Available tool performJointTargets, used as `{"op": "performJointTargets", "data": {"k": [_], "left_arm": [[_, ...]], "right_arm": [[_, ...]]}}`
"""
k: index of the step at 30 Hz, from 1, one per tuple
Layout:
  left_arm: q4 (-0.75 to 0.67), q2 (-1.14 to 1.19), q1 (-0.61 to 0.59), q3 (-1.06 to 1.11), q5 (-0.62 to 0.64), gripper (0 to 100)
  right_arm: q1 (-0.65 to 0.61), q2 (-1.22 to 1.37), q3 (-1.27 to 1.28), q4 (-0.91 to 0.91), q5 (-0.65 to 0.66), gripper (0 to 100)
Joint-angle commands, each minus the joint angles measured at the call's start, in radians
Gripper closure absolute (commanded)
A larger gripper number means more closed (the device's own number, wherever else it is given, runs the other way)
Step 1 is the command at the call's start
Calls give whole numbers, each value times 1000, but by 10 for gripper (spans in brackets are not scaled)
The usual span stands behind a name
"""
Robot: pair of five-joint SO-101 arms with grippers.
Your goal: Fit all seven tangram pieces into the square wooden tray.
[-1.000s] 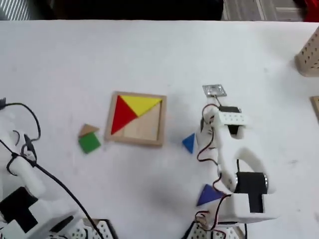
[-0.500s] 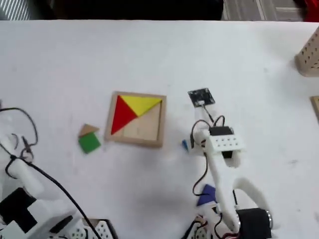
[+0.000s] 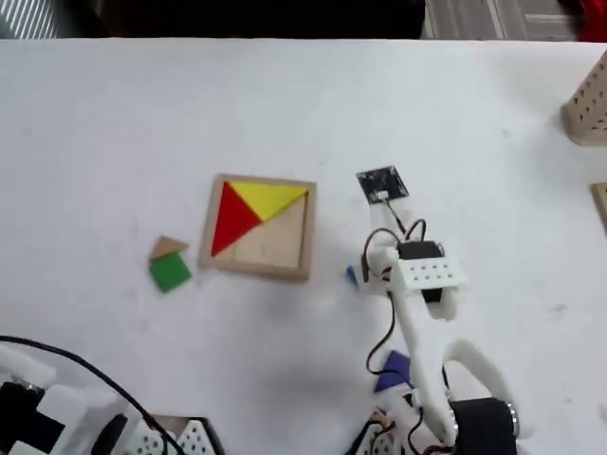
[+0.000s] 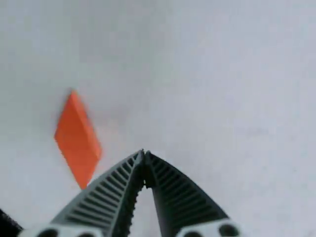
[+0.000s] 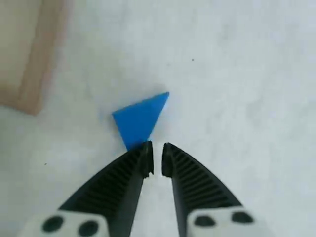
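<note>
I'm on the pick-up of the small blue triangle (image 5: 140, 118). The square wooden tray (image 3: 258, 268) sits mid-counter with only the red triangle (image 3: 230, 220) and the yellow triangle (image 3: 270, 196) seated, so most of the job remains.

The blue triangle lies flat on the white counter (image 3: 142, 114), just beside the tray's near corner but apart from it. My right tool (image 5: 157, 159) hangs directly over the triangle's nearest point. Its jaws are parted by only a sliver and it holds nothing.

The left tool (image 4: 144, 165) is closed tip to tip, also empty, over bare counter with the orange parallelogram (image 4: 76, 140) lying just beside it.

Still loose on the counter are a green square (image 3: 171, 274) touching a tan triangle (image 3: 168, 246) on the tray's far side, and a larger violet-blue triangle (image 3: 392, 372) down by the right arm's base.

As I judge it, the next move calls for spreading the right jaws wider than the piece and shifting forward over its middle. Then I drop until the tips straddle two edges and squeeze. The piece is thin and flat, so a shallow descent may just skate it away.
</note>
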Motion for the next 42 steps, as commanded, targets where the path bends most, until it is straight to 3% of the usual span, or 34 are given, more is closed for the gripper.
{"op": "performJointTargets", "data": {"k": [1,10,21,37,42], "left_arm": [[-14,-45,-70,-60,2,976],[-26,-38,-68,-54,0,976],[-382,-38,-68,213,-8,976],[-614,-39,-31,376,-6,976],[-601,-42,-53,316,0,976]], "right_arm": [[12,-30,-3,-16,11,950],[12,97,-66,-28,11,954],[12,113,-77,-28,11,954],[12,119,-80,-28,11,954],[12,119,-80,-28,9,954]]}}
